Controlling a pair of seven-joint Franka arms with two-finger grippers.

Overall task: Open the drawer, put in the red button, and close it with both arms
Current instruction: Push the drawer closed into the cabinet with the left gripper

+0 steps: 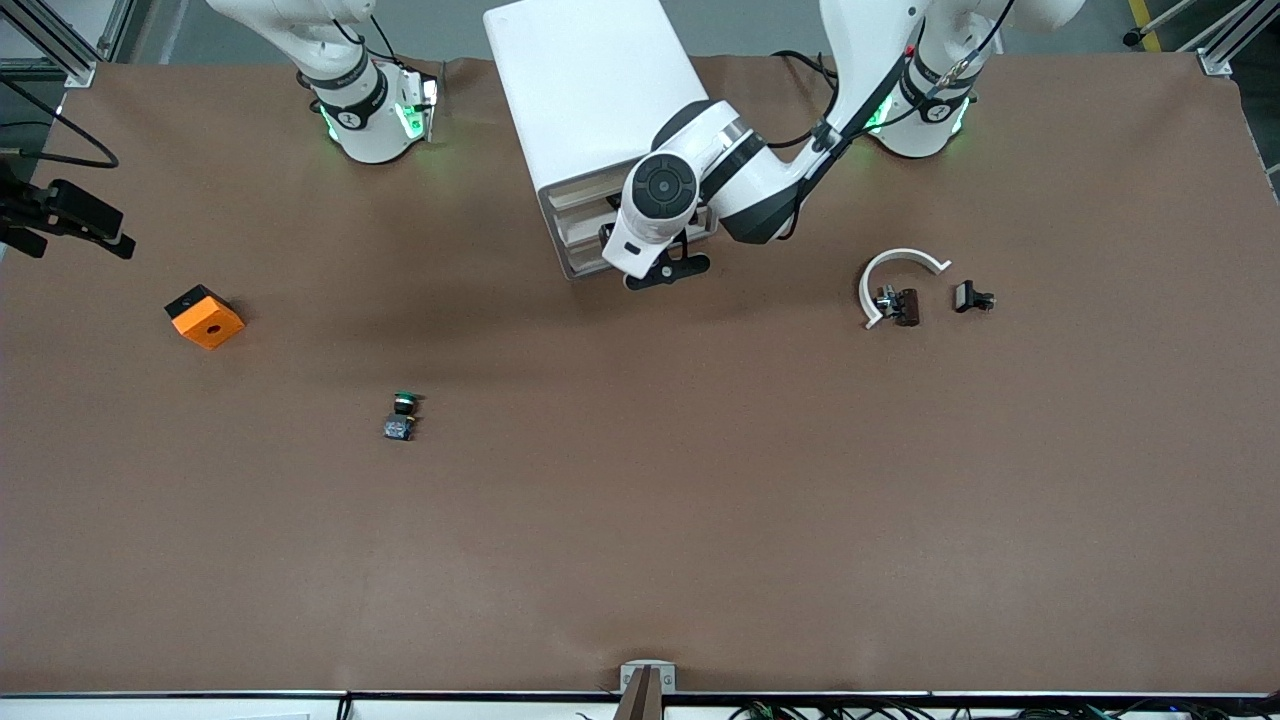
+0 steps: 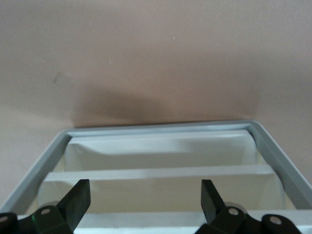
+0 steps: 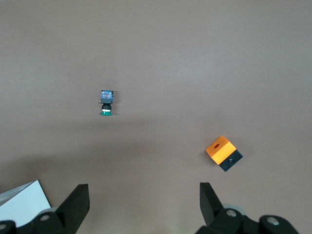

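One arm only — centre wide-open left gripper (image 2: 145, 189) on the drawer (image 1: 578, 222) front, pull straight; leave wide-open right gripper (image 3: 145, 192) waiting above table (image 3: 204, 53).

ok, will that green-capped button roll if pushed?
The green-capped button lies on its side, so its round cap may let it pivot when pushed. Its squarish body probably stops a full roll. It is smaller than the orange block, so likely light.
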